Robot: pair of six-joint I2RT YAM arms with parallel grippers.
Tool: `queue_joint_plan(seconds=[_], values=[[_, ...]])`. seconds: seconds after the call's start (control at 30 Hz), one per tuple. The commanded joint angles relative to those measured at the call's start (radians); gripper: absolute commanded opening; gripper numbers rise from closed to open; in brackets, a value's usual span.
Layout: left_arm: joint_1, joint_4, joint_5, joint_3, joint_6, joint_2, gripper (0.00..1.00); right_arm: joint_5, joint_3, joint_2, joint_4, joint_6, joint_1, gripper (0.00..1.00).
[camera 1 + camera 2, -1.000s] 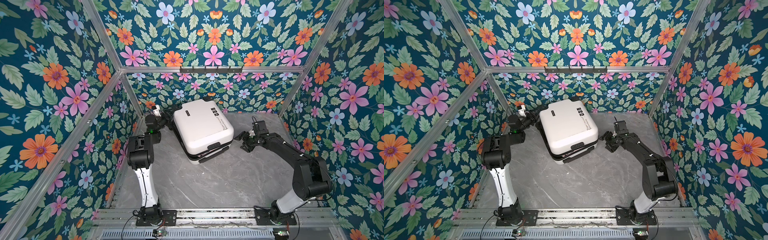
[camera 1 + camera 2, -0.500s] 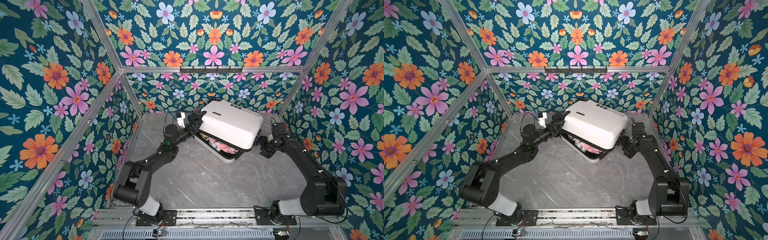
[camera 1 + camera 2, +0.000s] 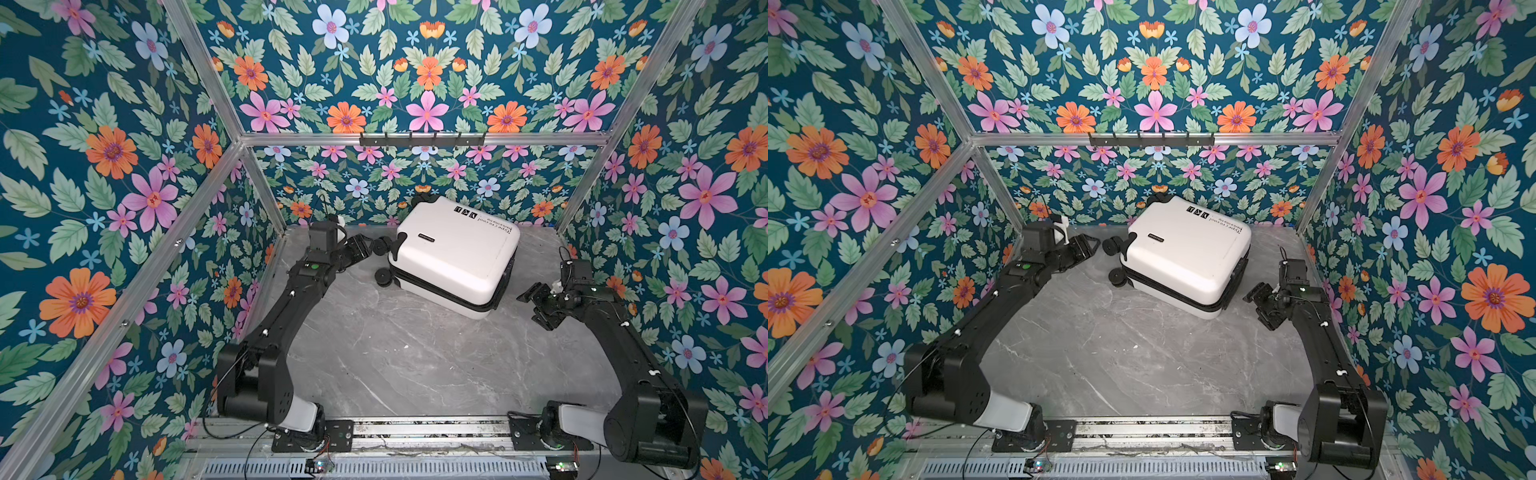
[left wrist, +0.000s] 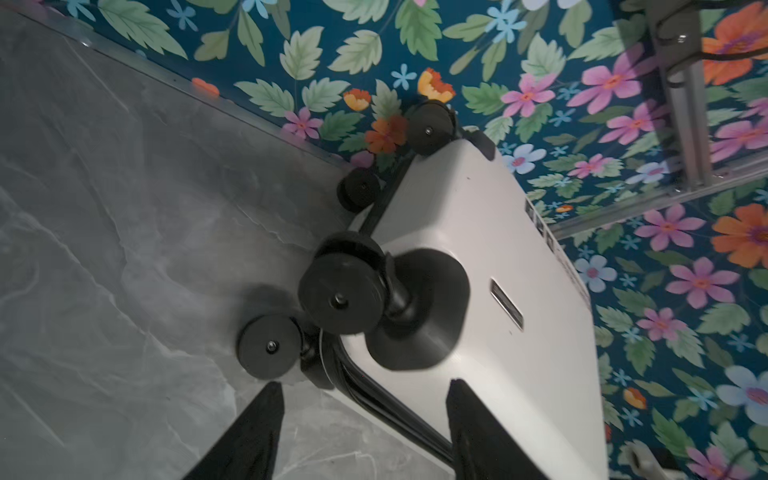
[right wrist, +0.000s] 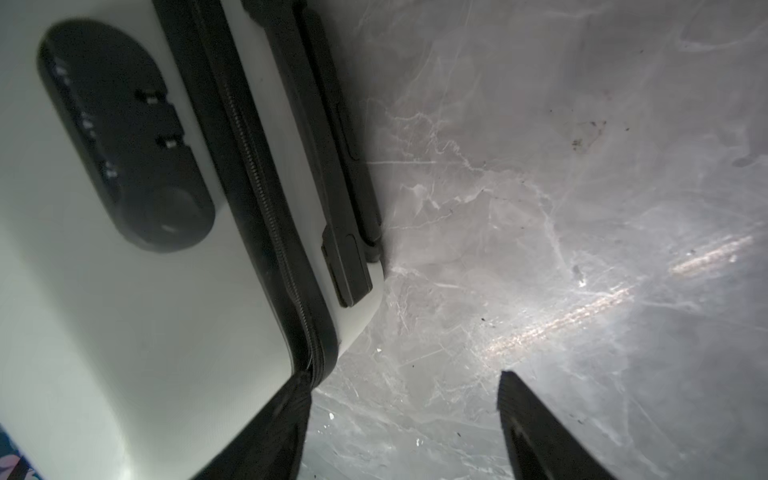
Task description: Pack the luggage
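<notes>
Flanking the shut luggage [image 3: 457, 257], both pairs of fingers stand apart
Fingers of the left gripper [image 3: 369, 247] gape with nothing between them, tips just short of a black wheel [image 3: 381, 245]; those of the right gripper [image 3: 535, 309] are parted and empty, one fingertip [image 5: 291, 403] by the zipper seam [image 5: 249, 166] at the opposite end; the white case lies flat toward the back of the grey table [image 3: 395, 365].
</notes>
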Motion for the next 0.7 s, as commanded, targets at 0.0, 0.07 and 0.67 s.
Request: queue_joint_plan(seconds=[0.0, 0.07, 0.67], values=[[0.036, -0.098, -0.018, 0.173, 0.106, 0.171, 0.61, -0.025, 0.043, 0.055, 0.019, 0.012, -0.012, 0.72], [0.055, -0.122, 0.035, 0.331, 0.150, 0.312, 0.60, -0.055, 0.080, 0.106, 0.038, 0.014, -0.012, 0.70], [0.004, -0.221, 0.577, 0.693, 0.383, 0.743, 0.45, -0.063, 0.516, 0.565, -0.128, -0.100, -0.012, 0.68]])
